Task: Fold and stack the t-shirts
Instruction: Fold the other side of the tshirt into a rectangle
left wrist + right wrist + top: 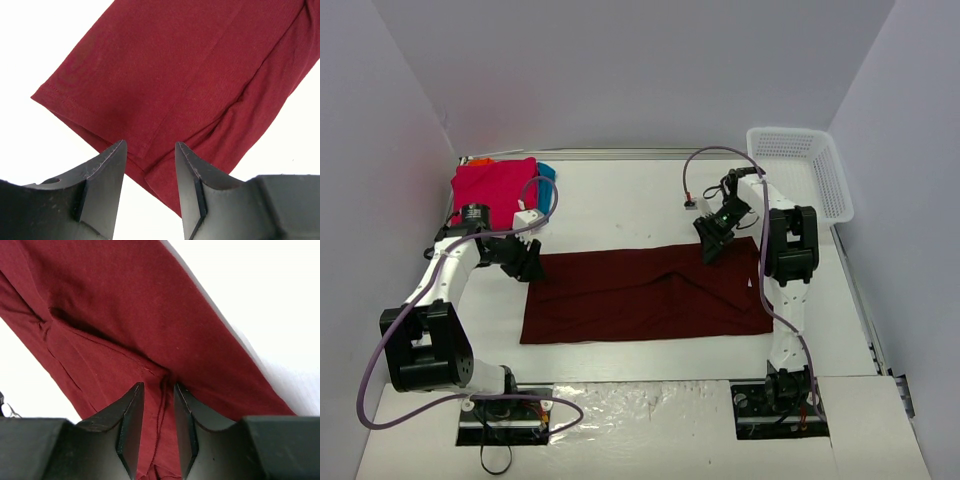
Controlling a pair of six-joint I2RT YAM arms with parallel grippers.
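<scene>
The dark maroon t-shirt (645,292) lies folded into a wide band on the middle of the table. My left gripper (528,262) hovers at its upper left corner. In the left wrist view this gripper (150,145) is open, with the shirt's hemmed corner (175,75) just beyond the tips and both cloth and bare table between the jaws. My right gripper (712,245) is at the shirt's upper right edge. In the right wrist view it (159,385) is partly open above a fold of the maroon cloth (125,315), whose creases run between the jaws. A pink shirt (492,190) lies folded at the back left, over teal (547,172) and orange (480,160) cloth.
A white mesh basket (805,170) stands at the back right corner. Grey walls close in the table on the left, the back and the right. Cables loop off both arms above the table.
</scene>
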